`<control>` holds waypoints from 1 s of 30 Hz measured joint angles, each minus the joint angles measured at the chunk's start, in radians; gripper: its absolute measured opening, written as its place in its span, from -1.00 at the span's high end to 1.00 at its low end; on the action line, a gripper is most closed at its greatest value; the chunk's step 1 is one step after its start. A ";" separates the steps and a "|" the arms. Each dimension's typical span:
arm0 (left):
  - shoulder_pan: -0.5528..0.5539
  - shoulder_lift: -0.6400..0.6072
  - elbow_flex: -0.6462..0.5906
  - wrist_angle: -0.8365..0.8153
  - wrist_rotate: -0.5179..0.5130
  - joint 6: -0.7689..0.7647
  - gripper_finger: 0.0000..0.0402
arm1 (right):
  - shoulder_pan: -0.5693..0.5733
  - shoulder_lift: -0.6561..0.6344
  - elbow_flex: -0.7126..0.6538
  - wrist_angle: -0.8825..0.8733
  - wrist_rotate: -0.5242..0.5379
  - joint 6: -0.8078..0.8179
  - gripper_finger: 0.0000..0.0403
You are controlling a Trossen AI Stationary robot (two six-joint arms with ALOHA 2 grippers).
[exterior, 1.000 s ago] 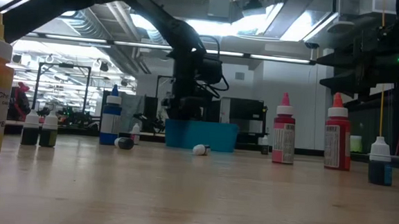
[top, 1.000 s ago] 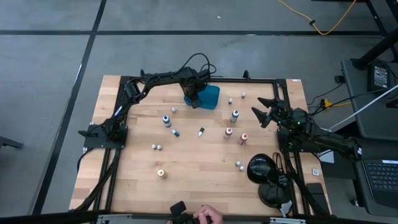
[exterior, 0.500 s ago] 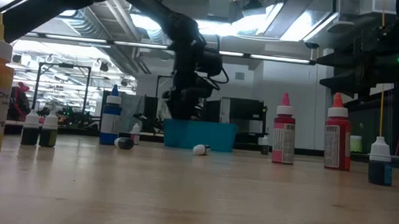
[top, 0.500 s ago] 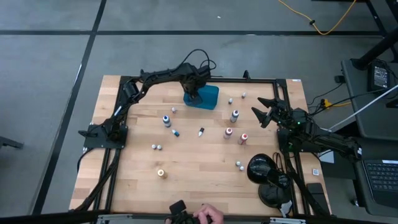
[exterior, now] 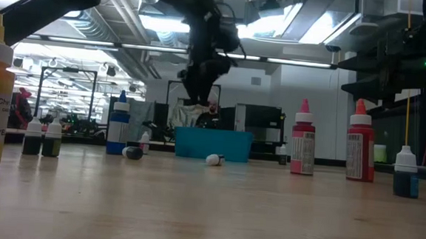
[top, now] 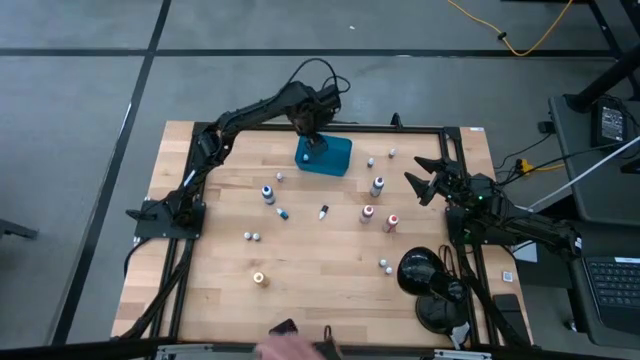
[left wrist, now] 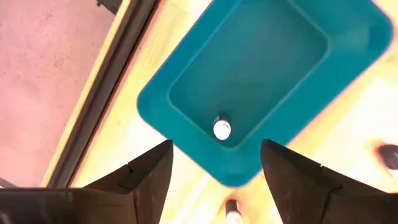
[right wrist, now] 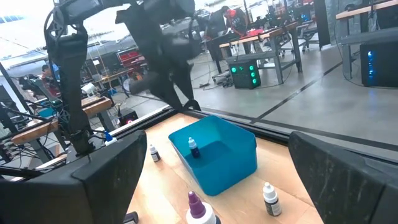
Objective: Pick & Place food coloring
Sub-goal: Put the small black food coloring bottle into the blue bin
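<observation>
Above the teal tray [left wrist: 186, 124], left gripper [left wrist: 214, 180] hangs open over a white-capped bottle [left wrist: 221, 128] standing inside

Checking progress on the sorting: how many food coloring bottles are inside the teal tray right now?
1. A single white-capped bottle stands upright inside the teal tray, near one corner, below the raised left gripper. No other shows inside the tray in any view.

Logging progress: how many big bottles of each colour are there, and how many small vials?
Red bottles: 2
Blue bottle: 1
Purple bottle: 1
Yellow bottle: 1
Small vials: 10, one of them in the tray
Total: 15
</observation>
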 joint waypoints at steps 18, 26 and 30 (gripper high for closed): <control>-0.029 -0.276 -0.182 0.050 0.017 -0.001 -0.27 | 0.000 0.000 0.000 0.000 0.000 0.000 -0.95; -0.044 -0.475 -0.516 0.197 0.010 -0.077 -0.26 | 0.000 0.000 0.000 0.000 0.000 0.000 -0.95; -0.049 -0.524 -0.655 0.243 -0.009 -0.128 -0.27 | 0.000 0.000 0.000 0.000 0.000 0.000 -0.95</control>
